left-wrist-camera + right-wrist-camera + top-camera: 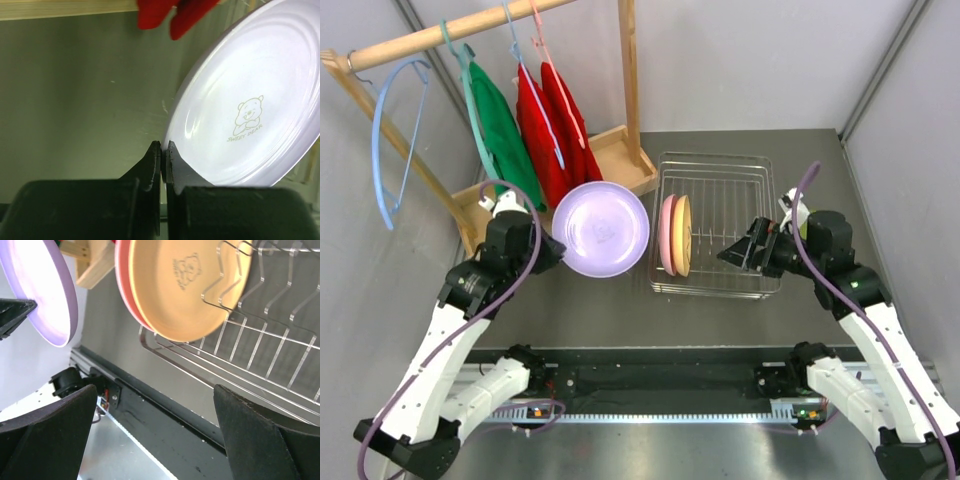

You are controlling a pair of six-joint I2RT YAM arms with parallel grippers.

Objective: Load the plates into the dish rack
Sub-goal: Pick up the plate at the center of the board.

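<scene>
1. Top external view showed the left gripper (549, 251) clamped on the near-left rim of the lavender plate (601, 229). The plate was held raised above the table (620, 310).
2. That plate sat just left of the dish rack (712, 157), between the rack and the base of the wooden stand (629, 70). Its inner face was turned up toward the overhead camera.
3. From the left wrist, the two black fingers were pressed almost together, pinching the plate's thin edge. The plate tilted up and away to the right, and a faint bear print (248, 117) with the words "SWEET BEAR" showed on its inner face.
4. Two plates stood on edge in the left end of the rack, close side by side. The pink plate (666, 235) was on the outer left and the orange-tan plate (682, 236) was just to its right.
5. The right gripper (735, 252) hovered over the rack's near-right part and pointed left toward the standing plates.
6. From the right wrist, its jaws were spread wide apart. Between them only the rack wires, the orange-tan plate and the table edge were seen, and nothing was gripped.
7. Behind the left arm, a green garment (500, 120) and red garments (545, 130) hung from the stand's rail. A blue hanger (390, 140) hung further left.
</scene>
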